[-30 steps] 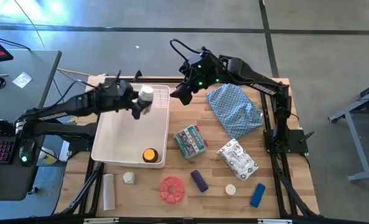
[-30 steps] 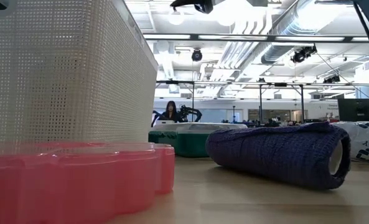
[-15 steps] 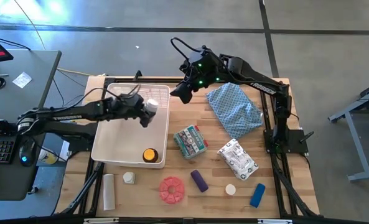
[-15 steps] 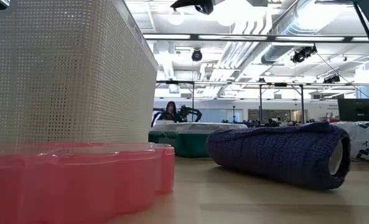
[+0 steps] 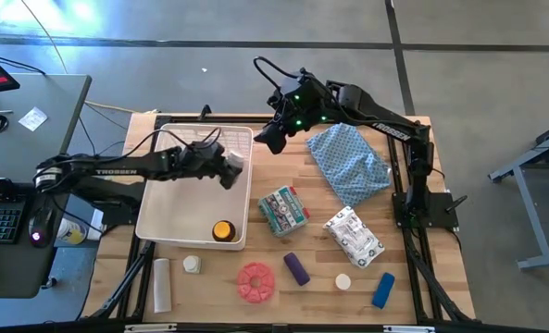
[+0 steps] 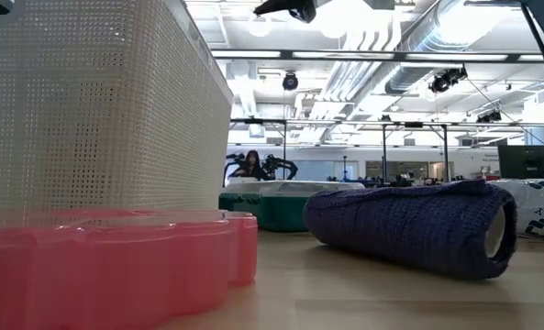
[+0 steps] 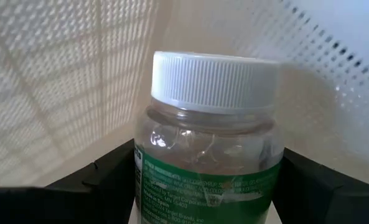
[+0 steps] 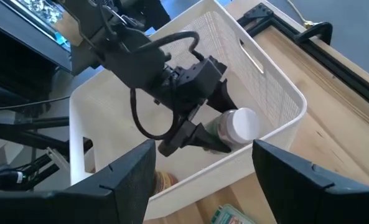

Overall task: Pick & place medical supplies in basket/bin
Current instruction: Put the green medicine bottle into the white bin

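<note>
My left gripper pinched a white-capped jar inside the bin; my right gripper hovered beside the rim, fingers spread.

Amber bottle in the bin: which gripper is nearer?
Left. The left gripper is inside the bin, above the amber bottle; the right gripper hovers outside its far corner.

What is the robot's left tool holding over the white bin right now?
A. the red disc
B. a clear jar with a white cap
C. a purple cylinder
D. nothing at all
B: the left tool grips a clear jar with a white cap between its fingers inside the white bin; the purple cylinder and red disc lie on the table.
</note>
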